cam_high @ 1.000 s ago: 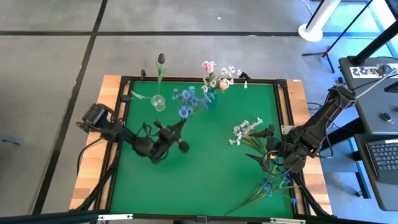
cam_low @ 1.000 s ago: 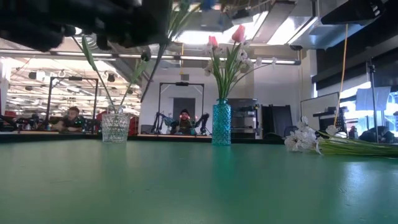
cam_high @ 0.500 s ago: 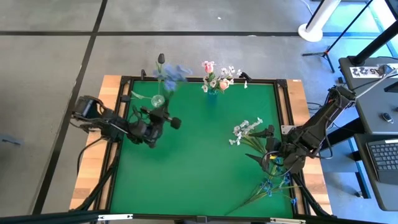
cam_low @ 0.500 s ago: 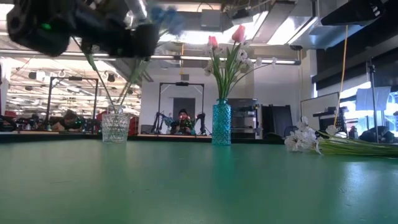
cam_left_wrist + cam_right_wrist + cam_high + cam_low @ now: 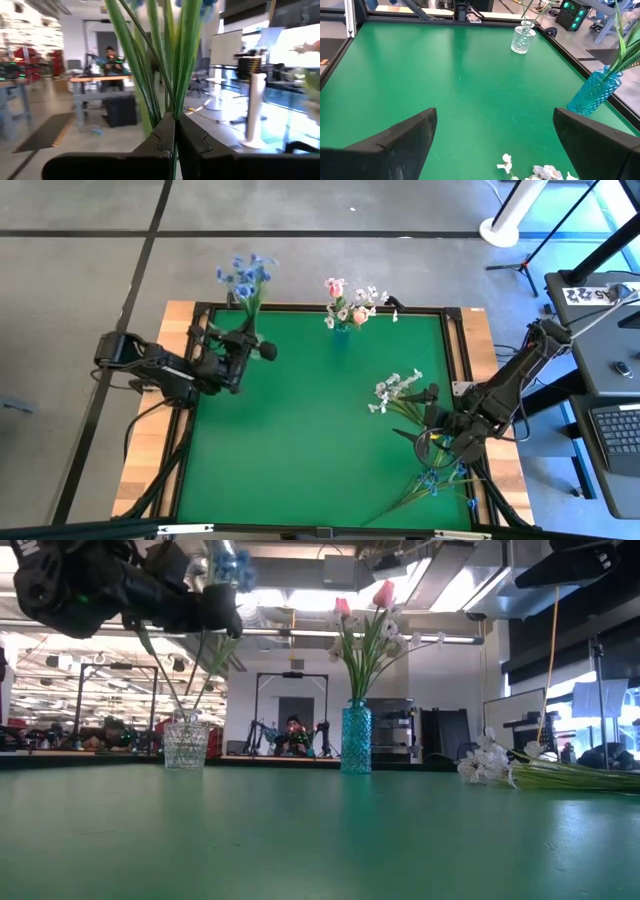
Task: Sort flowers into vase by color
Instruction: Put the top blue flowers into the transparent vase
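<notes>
**While my left fingers pinch the blue stems, my right ones stand wide**

While my left gripper [image 5: 243, 346] hangs above the far left corner of the green table [image 5: 310, 430], its two fingers [image 5: 162, 137] are pressed together on the green stems of the blue flowers [image 5: 243, 277]. Seen from above, their blue heads reach out past the table's far edge, beyond the spot where the clear glass vase [image 5: 185, 744] stands. In the level view that vase sits on the table at the far left with a couple of green stems in it, and my left arm shows dark above it.

At the far edge near the middle, the blue vase [image 5: 341, 327] holds pink tulips and small white blossoms [image 5: 352, 302].

My right gripper [image 5: 428, 436] hovers near the right edge, fingers spread fully apart and holding nothing. Just beside it lies a spray of white flowers [image 5: 396, 390] flat on the table, and more blue flowers [image 5: 432, 480] lie nearer the front right corner.
</notes>
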### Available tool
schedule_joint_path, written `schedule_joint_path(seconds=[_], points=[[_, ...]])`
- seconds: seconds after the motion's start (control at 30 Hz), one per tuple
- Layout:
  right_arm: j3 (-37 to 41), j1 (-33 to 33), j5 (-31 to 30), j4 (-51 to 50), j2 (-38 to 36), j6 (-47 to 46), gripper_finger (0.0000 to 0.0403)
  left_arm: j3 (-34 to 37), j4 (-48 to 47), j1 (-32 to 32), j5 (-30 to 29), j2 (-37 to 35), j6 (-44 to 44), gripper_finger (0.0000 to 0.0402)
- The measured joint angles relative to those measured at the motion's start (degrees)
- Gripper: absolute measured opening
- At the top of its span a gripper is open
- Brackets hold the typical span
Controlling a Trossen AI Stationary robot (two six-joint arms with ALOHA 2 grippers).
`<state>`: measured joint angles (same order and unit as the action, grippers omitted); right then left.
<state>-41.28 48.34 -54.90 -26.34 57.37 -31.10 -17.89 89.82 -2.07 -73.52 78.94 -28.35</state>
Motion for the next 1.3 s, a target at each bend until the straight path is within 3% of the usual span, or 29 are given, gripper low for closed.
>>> schedule_joint_path(seconds=[0.2,0.9,1.3], points=[[0.00,0.00,-0.06,0.01,0.23,0.07,0.0397,0.00,-0.12,-3.75,4.48,-0.73,-0.40,0.0000],[0.00,0.02,-1.08,0.01,0.23,0.09,0.0397,1.54,-12.15,-9.45,7.26,-0.20,11.38,0.0000],[0.00,-0.09,-2.53,0.11,0.23,1.01,0.0397,8.70,-15.15,-9.55,9.65,-0.20,27.42,0.0000]])
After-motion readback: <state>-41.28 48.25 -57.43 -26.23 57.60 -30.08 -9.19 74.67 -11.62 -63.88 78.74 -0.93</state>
